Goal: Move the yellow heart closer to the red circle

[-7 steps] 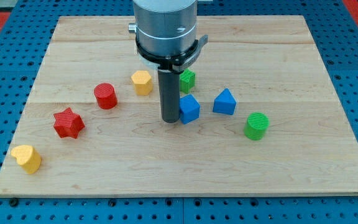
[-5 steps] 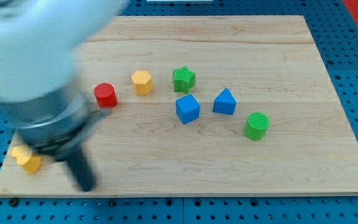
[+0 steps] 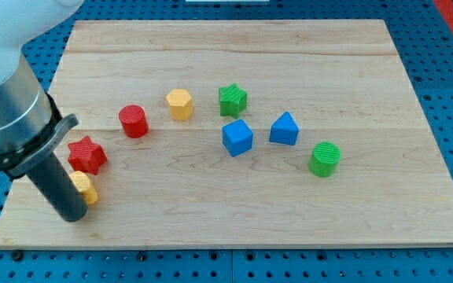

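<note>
The yellow heart [image 3: 85, 187] lies near the view's bottom left, partly hidden by my rod. My tip [image 3: 71, 215] rests against its lower left side. The red circle [image 3: 133, 121] stands up and to the right of the heart. A red star [image 3: 86, 154] sits between them, just above the heart and close to it.
A yellow hexagon [image 3: 179, 103], a green star [image 3: 232, 100], a blue cube [image 3: 237, 137], a blue triangular block [image 3: 285, 128] and a green cylinder [image 3: 324, 159] lie across the middle and right of the wooden board [image 3: 289, 212]. The arm's body covers the view's upper left.
My rod swung from the board's middle to the bottom left. The yellow heart has slid right and slightly up, from the left edge to just below the red star.
</note>
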